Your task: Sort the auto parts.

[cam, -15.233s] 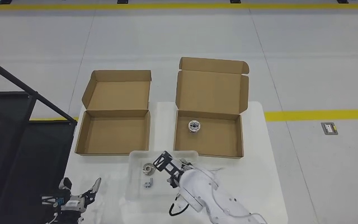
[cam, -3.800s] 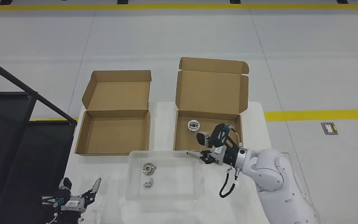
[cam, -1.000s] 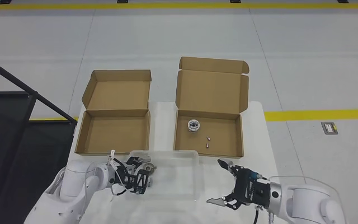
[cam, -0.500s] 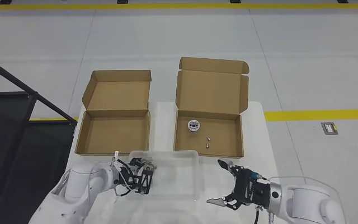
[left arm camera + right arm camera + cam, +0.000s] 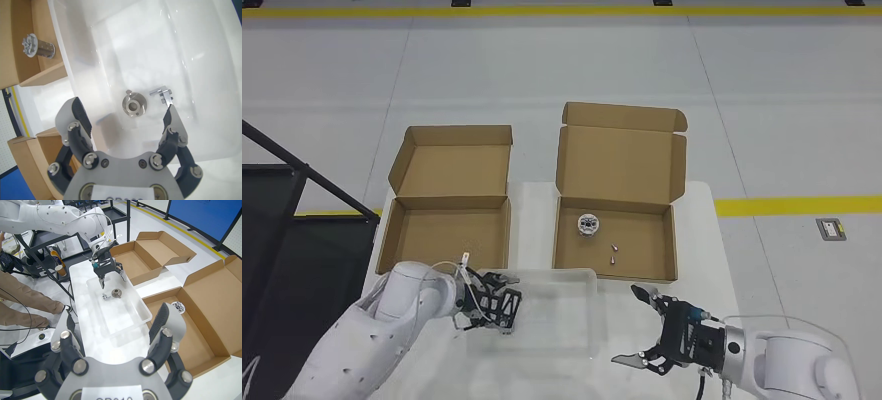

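**White desk, clear bin: left arm poised over the last two loose parts**

Two small metal parts lie on the floor of a clear plastic bin [image 5: 562, 325]. One is a round flange [image 5: 134, 107] with a centre hole. The other is an angled bracket [image 5: 162, 94], just beside the flange and not touching it.

The left gripper [image 5: 123, 104] hangs directly above them, fingers spread wide and holding nothing. The flange sits roughly under the gap between the fingers, so it looks like the part lined up for pickup. One fingertip is close over the bracket's end, so a straight descent might nudge the bracket.

The bin sits at the near edge of the desk [image 5: 702, 300]. Behind it are two open cardboard boxes with lids folded back, giving access from above. The right box [image 5: 642, 262] holds a ribbed cylindrical part [image 5: 588, 224] and small fasteners [image 5: 616, 256]. The left box [image 5: 442, 240] is on the left arm's side.

The right gripper [image 5: 634, 327] is held beside the bin's far end. Its fingers are open and empty, and it is probably parked there to keep clear of the other arm.
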`<action>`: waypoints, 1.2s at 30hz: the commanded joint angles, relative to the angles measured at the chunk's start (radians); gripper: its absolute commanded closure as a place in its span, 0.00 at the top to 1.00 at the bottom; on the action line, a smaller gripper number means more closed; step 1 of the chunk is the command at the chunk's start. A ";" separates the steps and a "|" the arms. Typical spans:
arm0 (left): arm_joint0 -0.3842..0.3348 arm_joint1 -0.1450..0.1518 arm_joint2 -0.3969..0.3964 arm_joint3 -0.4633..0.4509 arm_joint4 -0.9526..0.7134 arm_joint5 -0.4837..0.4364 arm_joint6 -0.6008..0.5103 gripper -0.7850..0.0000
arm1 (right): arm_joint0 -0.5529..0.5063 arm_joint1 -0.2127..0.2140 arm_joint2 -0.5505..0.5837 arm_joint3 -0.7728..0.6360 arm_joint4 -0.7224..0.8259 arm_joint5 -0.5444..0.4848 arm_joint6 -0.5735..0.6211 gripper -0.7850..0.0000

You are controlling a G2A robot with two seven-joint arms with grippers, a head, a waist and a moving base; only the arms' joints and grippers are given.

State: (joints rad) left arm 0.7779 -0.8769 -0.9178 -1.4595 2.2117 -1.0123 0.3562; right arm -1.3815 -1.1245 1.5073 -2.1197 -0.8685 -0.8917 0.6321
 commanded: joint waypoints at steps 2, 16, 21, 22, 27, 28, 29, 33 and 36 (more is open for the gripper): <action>0.002 0.000 -0.002 -0.001 0.011 0.000 0.001 1.00 | 0.000 0.000 0.000 0.000 0.000 0.000 0.000 1.00; 0.052 0.015 -0.006 -0.083 -0.019 0.000 -0.079 1.00 | 0.000 0.000 0.000 0.000 0.000 0.000 0.000 1.00; 0.046 0.016 0.006 -0.060 -0.068 0.000 -0.129 1.00 | 0.000 0.000 0.000 0.000 0.000 0.000 0.000 1.00; 0.042 0.014 0.012 -0.051 -0.085 0.000 -0.135 1.00 | 0.000 0.000 0.000 0.000 0.000 0.000 0.000 1.00; -0.002 0.002 0.056 -0.011 -0.122 0.000 -0.184 0.84 | 0.000 0.000 0.000 0.000 0.000 0.000 0.000 1.00; -0.011 -0.001 0.064 -0.003 -0.132 0.000 -0.195 0.83 | 0.000 0.000 0.000 0.000 0.000 0.000 0.000 1.00; -0.019 -0.004 0.074 0.003 -0.138 0.000 -0.206 0.80 | 0.000 0.000 0.000 0.000 0.000 0.000 0.000 1.00; -0.057 -0.016 0.125 0.035 -0.160 0.000 -0.253 0.64 | 0.000 0.000 0.000 0.000 0.000 0.000 0.000 1.00; -0.089 -0.026 0.161 0.069 -0.186 0.000 -0.268 0.58 | 0.000 0.000 0.000 0.000 0.000 0.000 0.000 1.00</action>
State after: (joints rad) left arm 0.7013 -0.8992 -0.7730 -1.4038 2.0375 -1.0123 0.0907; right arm -1.3815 -1.1245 1.5073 -2.1197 -0.8685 -0.8917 0.6321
